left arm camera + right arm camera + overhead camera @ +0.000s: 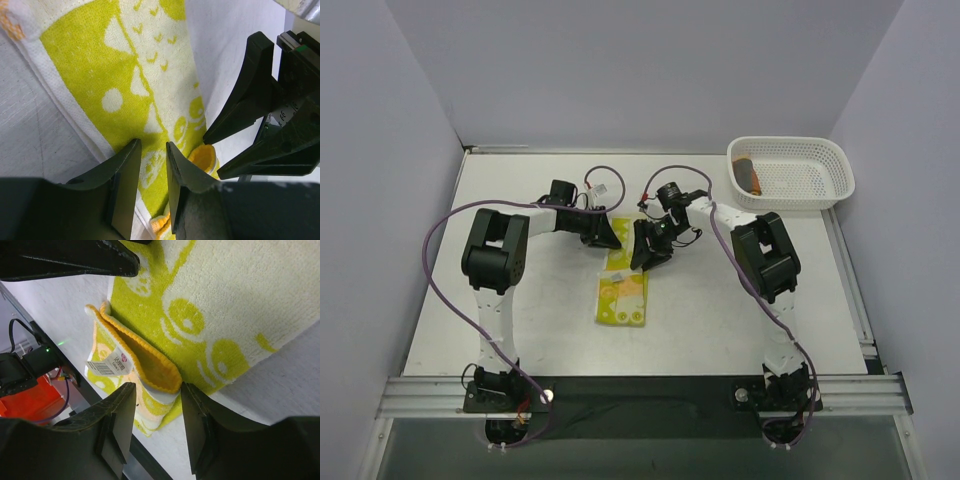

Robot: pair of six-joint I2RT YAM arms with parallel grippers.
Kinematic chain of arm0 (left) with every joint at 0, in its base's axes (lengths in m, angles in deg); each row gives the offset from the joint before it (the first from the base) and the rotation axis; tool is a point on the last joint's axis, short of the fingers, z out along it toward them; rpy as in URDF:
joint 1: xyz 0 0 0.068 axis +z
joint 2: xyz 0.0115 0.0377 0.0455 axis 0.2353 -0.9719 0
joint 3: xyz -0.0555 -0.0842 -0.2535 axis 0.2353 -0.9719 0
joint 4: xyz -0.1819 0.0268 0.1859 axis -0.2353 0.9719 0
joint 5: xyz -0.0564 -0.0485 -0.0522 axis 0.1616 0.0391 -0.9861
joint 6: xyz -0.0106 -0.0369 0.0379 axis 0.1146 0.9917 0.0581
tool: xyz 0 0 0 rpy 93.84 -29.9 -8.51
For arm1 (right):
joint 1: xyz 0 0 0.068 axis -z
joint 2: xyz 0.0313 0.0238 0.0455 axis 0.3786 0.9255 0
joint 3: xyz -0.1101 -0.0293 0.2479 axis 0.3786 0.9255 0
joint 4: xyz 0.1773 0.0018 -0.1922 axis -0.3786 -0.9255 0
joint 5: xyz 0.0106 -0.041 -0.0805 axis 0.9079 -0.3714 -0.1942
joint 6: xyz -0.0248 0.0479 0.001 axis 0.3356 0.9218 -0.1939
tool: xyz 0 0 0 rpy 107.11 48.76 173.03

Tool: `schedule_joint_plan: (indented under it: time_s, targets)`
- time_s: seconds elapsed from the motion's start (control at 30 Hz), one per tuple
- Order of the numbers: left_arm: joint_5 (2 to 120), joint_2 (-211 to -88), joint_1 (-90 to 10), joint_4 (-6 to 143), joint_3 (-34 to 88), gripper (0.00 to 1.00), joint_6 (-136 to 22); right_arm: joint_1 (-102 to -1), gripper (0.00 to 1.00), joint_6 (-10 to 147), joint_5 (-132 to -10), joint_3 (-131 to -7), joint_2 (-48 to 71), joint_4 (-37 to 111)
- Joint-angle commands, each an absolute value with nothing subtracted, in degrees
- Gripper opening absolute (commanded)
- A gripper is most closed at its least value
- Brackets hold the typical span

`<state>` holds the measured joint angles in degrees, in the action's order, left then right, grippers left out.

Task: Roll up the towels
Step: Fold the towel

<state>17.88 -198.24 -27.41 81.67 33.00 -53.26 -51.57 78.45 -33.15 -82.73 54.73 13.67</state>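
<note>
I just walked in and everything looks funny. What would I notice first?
First, the yellow towel with lime-green cartoon prints, lying as a folded strip in the middle of the white table. The left pincer and right pincer, both black, point down at its far half and middle, where a hem curls up. In the far right corner sits a white mesh basket with an orange towel inside.

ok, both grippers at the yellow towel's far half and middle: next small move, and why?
Probably close the right gripper on the curled orange-trimmed hem of the yellow towel: its open jaws straddle that fold. The left gripper, open too, sits over the far half.
</note>
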Motion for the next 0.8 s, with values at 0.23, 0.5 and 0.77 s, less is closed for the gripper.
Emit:
schedule_joint_plan:
  time_s: [0.23,0.5,0.77]
  targets:
    - [21.5,-199.9,-27.8,81.2,33.4,0.34,-54.5,-52.0,0.21,78.8,-31.8,-82.4,53.9,12.2]
    - [22.3,-199.7,-27.8,81.3,32.9,0.28,-54.8,-51.3,0.01,78.6,-31.8,-79.3,50.7,12.3]
    - [23.2,-200.0,-27.8,81.7,32.9,0.24,-55.1,-50.8,0.00,78.6,-31.7,-77.4,48.8,12.4]
